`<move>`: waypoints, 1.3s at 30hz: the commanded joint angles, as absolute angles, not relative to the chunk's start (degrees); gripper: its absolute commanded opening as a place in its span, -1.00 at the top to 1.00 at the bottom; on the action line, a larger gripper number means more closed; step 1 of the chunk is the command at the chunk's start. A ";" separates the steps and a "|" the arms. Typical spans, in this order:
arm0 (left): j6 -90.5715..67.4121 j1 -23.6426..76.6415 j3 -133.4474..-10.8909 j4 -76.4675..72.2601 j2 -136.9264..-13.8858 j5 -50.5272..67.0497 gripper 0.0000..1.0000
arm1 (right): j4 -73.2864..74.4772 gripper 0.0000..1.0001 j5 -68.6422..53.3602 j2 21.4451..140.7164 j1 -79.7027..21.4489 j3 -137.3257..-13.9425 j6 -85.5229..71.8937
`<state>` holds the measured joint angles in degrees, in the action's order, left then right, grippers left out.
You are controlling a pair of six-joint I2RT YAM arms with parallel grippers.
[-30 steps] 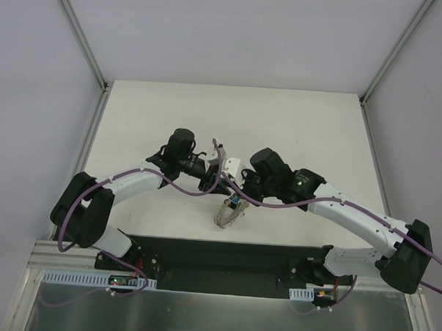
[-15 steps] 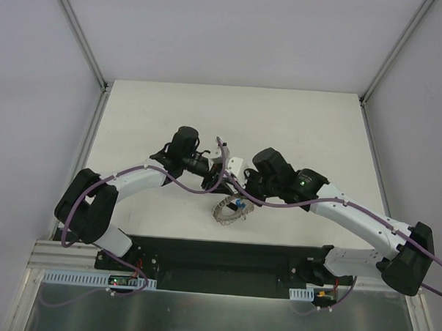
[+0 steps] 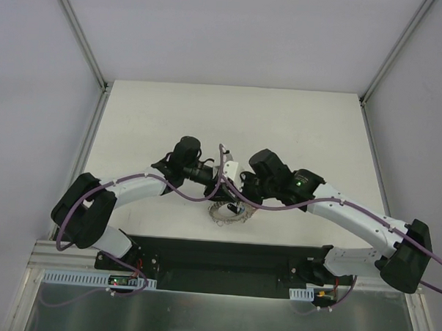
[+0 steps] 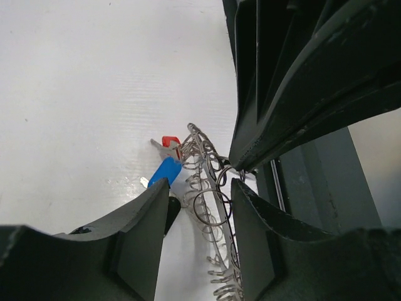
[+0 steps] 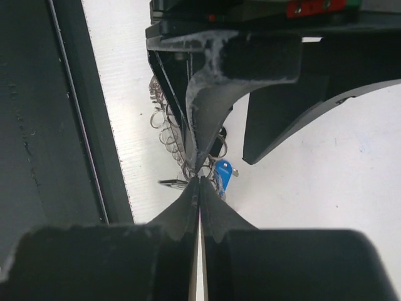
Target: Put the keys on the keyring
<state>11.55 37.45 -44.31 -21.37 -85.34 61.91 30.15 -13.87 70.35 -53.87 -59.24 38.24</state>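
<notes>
Right gripper is holding up the keyring [image 3: 230, 211], which is hanging above the table near the front edge, at 6 o'clock of the spot where both arms are meeting. Left gripper [image 4: 199, 188] is standing part-spread, fingers straddling a wire loop [image 4: 208, 210] from the side. I'm seeing daylight on both sides, so it is pinching nothing as far as I can tell. Blue tag [image 4: 165, 171] is sitting at 9 o'clock of the loops, just beside the left finger, with the red tag [image 4: 168, 141] at 12 o'clock of the blue one. Right gripper [image 5: 199, 182] is pressed fully together, tips pointing down at the ring's rim. The ring's wire is right at its tips, and it is nipping that wire. Keys: I'm picking them out in the left wrist view, small metal ones with the red and blue tags, beside the loops. My read is that the step in hand is getting a second hold on the ring or one loop. To do it well, I'd be centring the left fingers on a single loop, clear of the blue tag, and closing slowly. The right tips should be keeping hold of the rim so that the ring isn't dropping or swinging. Risk: the loops are springy and tangled, so grabbing several at once is likely.
</notes>
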 commanded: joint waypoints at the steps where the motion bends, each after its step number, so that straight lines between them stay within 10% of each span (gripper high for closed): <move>1: 9.15 39.20 -40.26 -26.27 -79.99 58.82 0.12 | 26.63 0.97 -13.10 71.45 -53.35 -61.61 37.88; 10: 2.04 39.20 -34.28 -30.58 -73.48 52.65 0.12 | 26.72 0.98 -14.41 72.24 -53.35 -62.05 38.06; 28: -4.83 39.11 -32.61 -34.89 -73.04 51.50 1.00 | 26.72 0.98 -16.08 72.86 -53.35 -62.23 38.41; 39: -9.22 39.20 -29.89 -38.23 -71.02 44.92 1.00 | 26.90 0.98 -16.35 73.13 -53.26 -61.53 38.15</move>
<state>-6.76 38.33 -31.27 -32.45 -74.08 47.99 27.42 -15.94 72.84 -53.87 -59.88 39.42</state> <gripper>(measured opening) 0.006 0.015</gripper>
